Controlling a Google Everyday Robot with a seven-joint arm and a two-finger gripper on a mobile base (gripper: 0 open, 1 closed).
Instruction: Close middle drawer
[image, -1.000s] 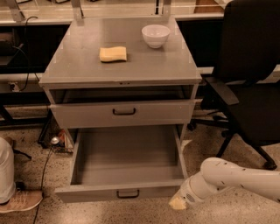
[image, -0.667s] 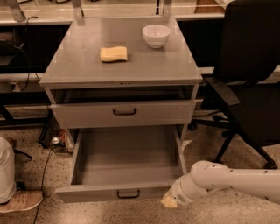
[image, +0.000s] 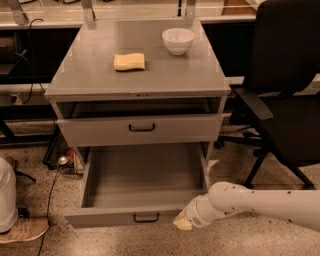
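Observation:
The middle drawer (image: 142, 187) is pulled far out at the bottom of the grey cabinet (image: 140, 80). It is a deep flat tray and is empty. Its low front panel (image: 100, 218) has a small dark centre handle (image: 146, 217). My gripper (image: 182, 222), with a yellowish tip at the end of my white arm (image: 260, 202), is low by the floor. It is at the right end of that front panel, touching or almost touching it.
Above the open drawer a taller drawer front (image: 140, 129) stands slightly out. A white bowl (image: 178, 40) and a yellow sponge (image: 129, 61) lie on the cabinet top. A black office chair (image: 285, 100) stands to the right. A person's shoe (image: 22, 230) is at the lower left.
My arm and gripper have moved left along the floor, from right of the cabinet to the right end of the open drawer's front panel. The drawer has moved slightly in.

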